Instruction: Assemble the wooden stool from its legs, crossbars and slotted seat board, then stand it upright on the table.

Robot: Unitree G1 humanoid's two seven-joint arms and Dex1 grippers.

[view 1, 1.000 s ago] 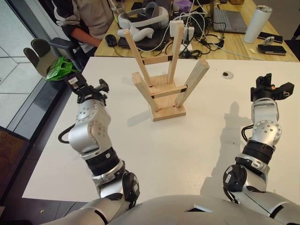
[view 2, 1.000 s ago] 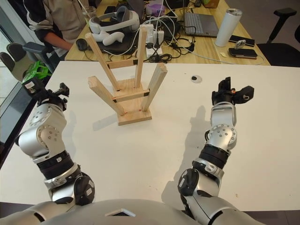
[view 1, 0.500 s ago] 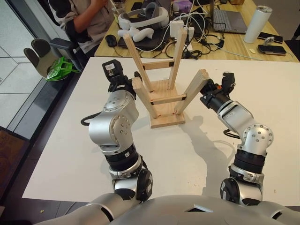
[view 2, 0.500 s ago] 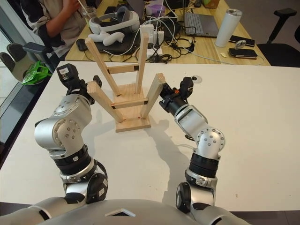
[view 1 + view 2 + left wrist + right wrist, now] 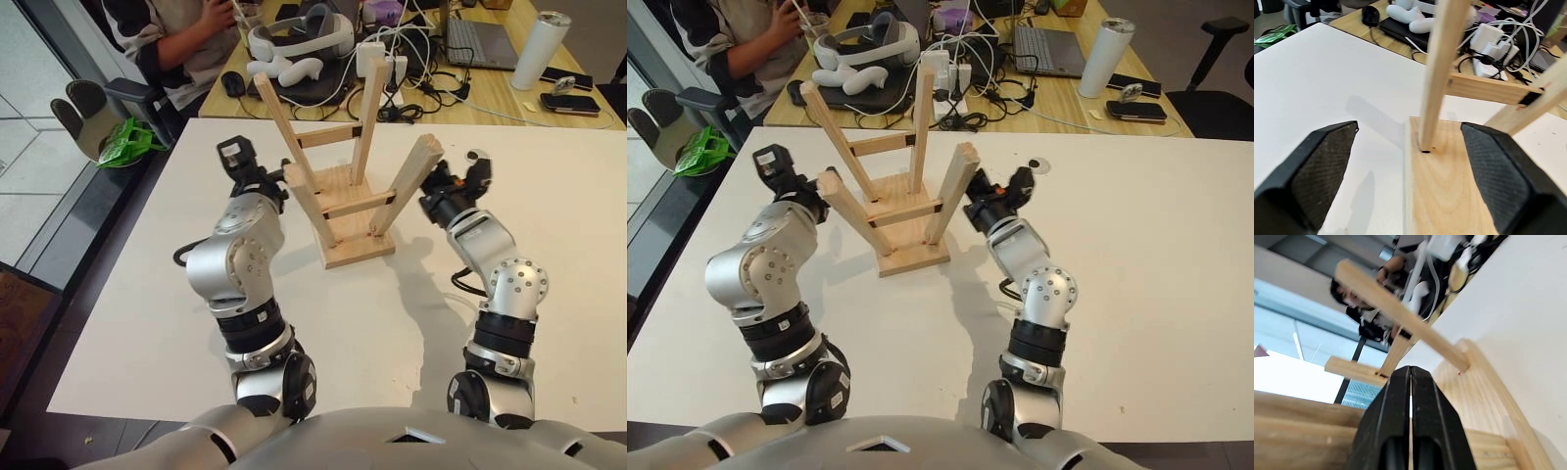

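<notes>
The wooden stool rests upside down on the white table (image 5: 323, 343), its seat board (image 5: 361, 247) flat and its legs (image 5: 404, 186) pointing up, joined by crossbars (image 5: 328, 135). My left gripper (image 5: 271, 186) is at the stool's left side, beside the near left leg (image 5: 309, 201). In the left wrist view its fingers (image 5: 1327, 171) stand wide open, with the seat board (image 5: 1444, 196) and one leg (image 5: 1442, 63) between them and untouched. My right gripper (image 5: 438, 186) is against the right leg near its upper end. Its fingers (image 5: 1400, 431) are pressed together, beside the wood (image 5: 1298, 431).
Behind the table stands a wooden desk with a headset (image 5: 299, 34), cables (image 5: 402, 73), a laptop (image 5: 480, 44), a white tumbler (image 5: 537, 49) and phones (image 5: 568, 101). A seated person (image 5: 171, 39) is at the back left. The table's left edge (image 5: 127, 264) runs close to my left arm.
Both arms swung in from the table's sides to the stool's legs. Since then the stool has shifted slightly to the right, and the grippers stay at its legs.
</notes>
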